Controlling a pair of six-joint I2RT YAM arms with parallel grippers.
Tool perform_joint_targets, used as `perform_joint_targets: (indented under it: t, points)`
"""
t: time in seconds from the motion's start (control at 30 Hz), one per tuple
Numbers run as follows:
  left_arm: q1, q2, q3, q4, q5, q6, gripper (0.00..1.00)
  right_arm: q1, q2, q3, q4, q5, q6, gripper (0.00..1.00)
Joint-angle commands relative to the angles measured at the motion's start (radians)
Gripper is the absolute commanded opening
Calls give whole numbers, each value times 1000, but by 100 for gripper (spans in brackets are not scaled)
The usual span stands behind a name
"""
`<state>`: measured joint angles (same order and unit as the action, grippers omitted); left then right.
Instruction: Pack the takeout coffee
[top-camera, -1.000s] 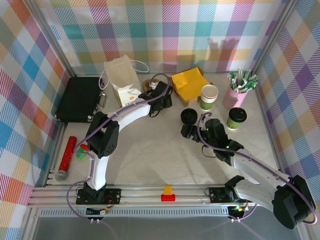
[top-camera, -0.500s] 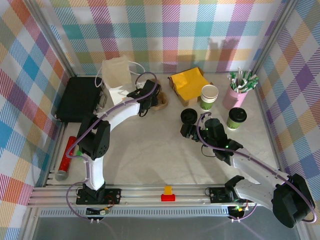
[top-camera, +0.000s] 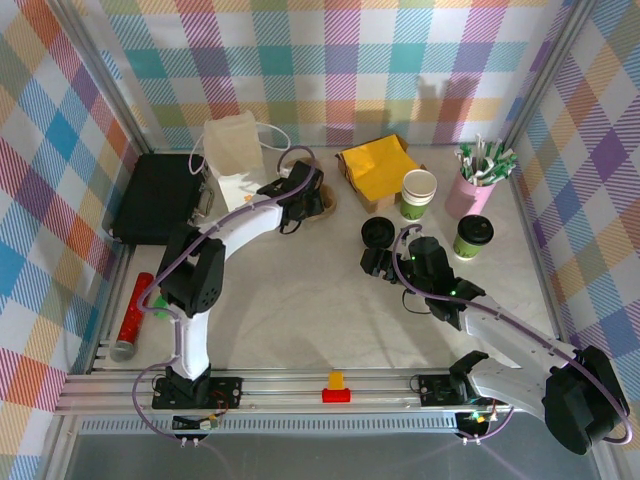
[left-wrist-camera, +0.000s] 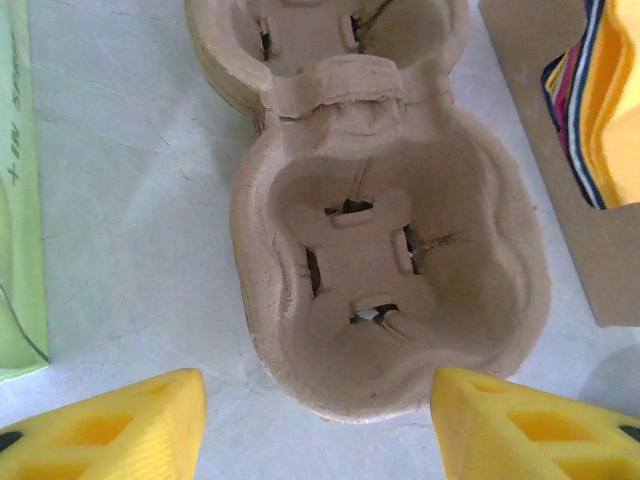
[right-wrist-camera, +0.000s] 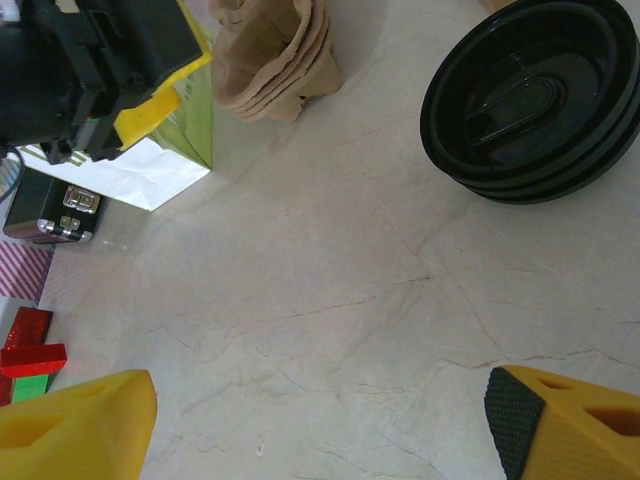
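The takeout coffee (top-camera: 473, 236), a green cup with a black lid, stands upright at the right of the table, right of both grippers. My left gripper (top-camera: 308, 200) is open at the back centre. In its wrist view the yellow fingertips (left-wrist-camera: 110, 430) flank the near end of a brown pulp cup carrier (left-wrist-camera: 385, 270) without touching it. My right gripper (top-camera: 372, 265) is open low over bare table, and its wrist view has a stack of black lids (right-wrist-camera: 535, 100) ahead on the right.
A lidless cream-and-green cup (top-camera: 419, 193), a pink cup of utensils (top-camera: 478, 180) and a box of yellow napkins (top-camera: 380, 166) stand at the back right. A paper bag (top-camera: 237, 155) and black case (top-camera: 160, 197) are back left. A red tube (top-camera: 132, 315) lies at the left edge.
My left gripper has shifted slightly to the left, uncovering part of the cup carrier. The paper bag has shifted slightly left. The right arm has stayed put.
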<state>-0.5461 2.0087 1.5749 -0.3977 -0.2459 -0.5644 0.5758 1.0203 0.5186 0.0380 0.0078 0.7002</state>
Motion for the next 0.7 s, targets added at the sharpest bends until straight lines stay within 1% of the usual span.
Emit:
perform_joint_targets:
  t: [0.0,0.17,0.33,0.4,0.53,0.67]
  points:
    - [9,35,44,-33,-3,-11,61,4,4,-3,36,0,13,86]
    - [9,64,69,-44,1,-6,56,4,6,-3,36,0,13,86]
    - [9,80,84,-43,5,1,47,4,8,-3,38,1,15,85]
    - [9,85,89,-44,5,3,44,4,6,-3,36,0,15,85]
    - [9,94,97,-46,2,2,43,4,9,-3,39,1,15,85]
    - [9,100,103,-52,-1,-2,45,4,9,-3,38,0,14,85]
